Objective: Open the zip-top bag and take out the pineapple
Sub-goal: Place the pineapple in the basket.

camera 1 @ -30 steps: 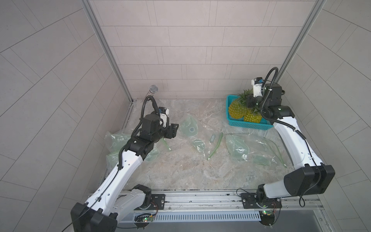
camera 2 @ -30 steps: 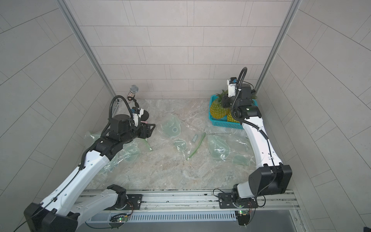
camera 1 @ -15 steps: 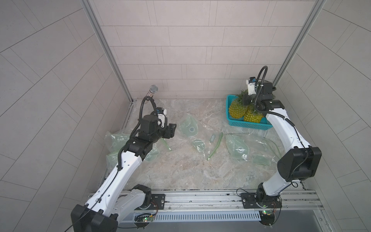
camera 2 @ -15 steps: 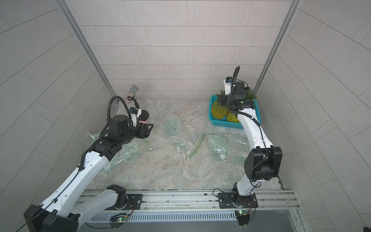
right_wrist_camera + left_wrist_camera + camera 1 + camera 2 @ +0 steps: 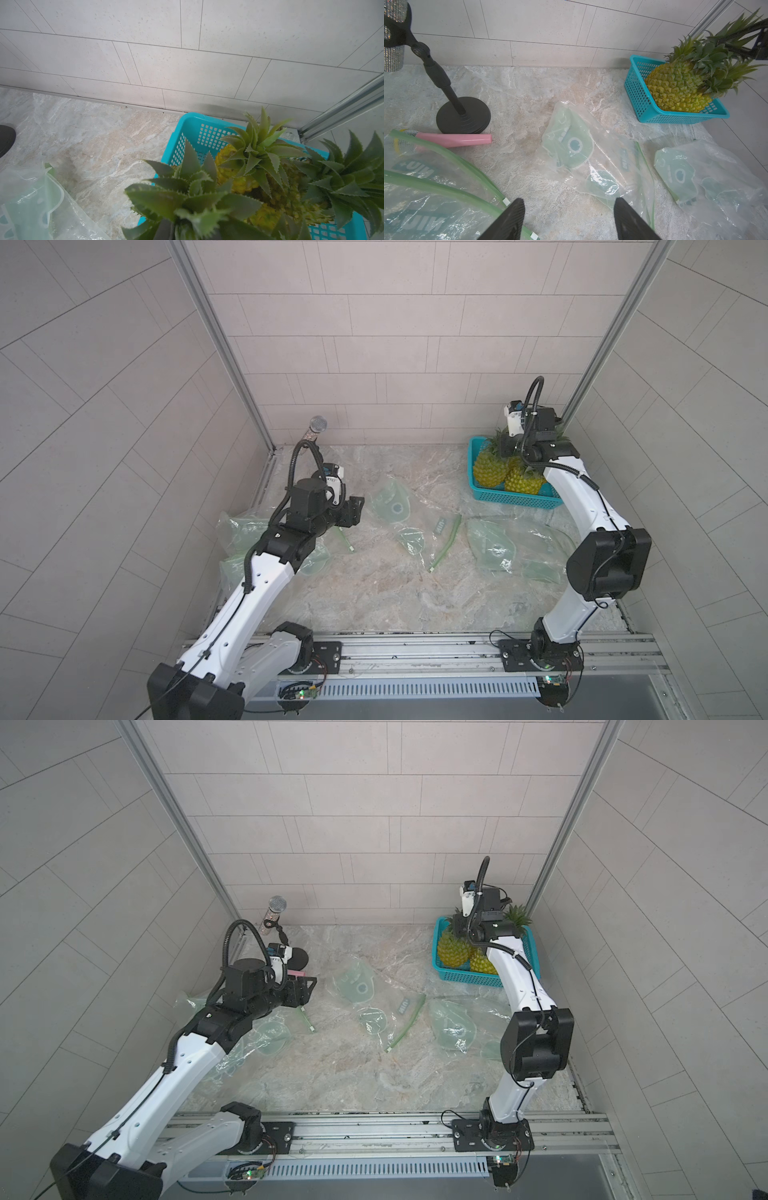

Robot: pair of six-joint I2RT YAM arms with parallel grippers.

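Note:
Three yellow pineapples (image 5: 490, 467) (image 5: 453, 950) lie in a teal basket (image 5: 515, 499) (image 5: 635, 87) at the back right. My right gripper (image 5: 506, 446) (image 5: 189, 232) hangs over the basket, shut on the leafy crown (image 5: 187, 199) of one pineapple. Three crowns show in the right wrist view. Several flat zip-top bags lie on the table: one in the middle (image 5: 392, 506) (image 5: 571, 149), one at the right (image 5: 494, 549), others under the left arm (image 5: 241, 531) (image 5: 425, 187). My left gripper (image 5: 353, 510) (image 5: 569, 205) hovers open above bare table between the left and middle bags.
A microphone on a black stand (image 5: 318, 433) (image 5: 463, 118) stands at the back left, with a pink tube (image 5: 454, 140) lying beside its base. Tiled walls close in the back and both sides. A metal rail (image 5: 415, 651) runs along the front.
The right arm's elbow has swung up and inward while its gripper stayed on the crown at the basket, shifting slightly left. The left arm has hardly moved.

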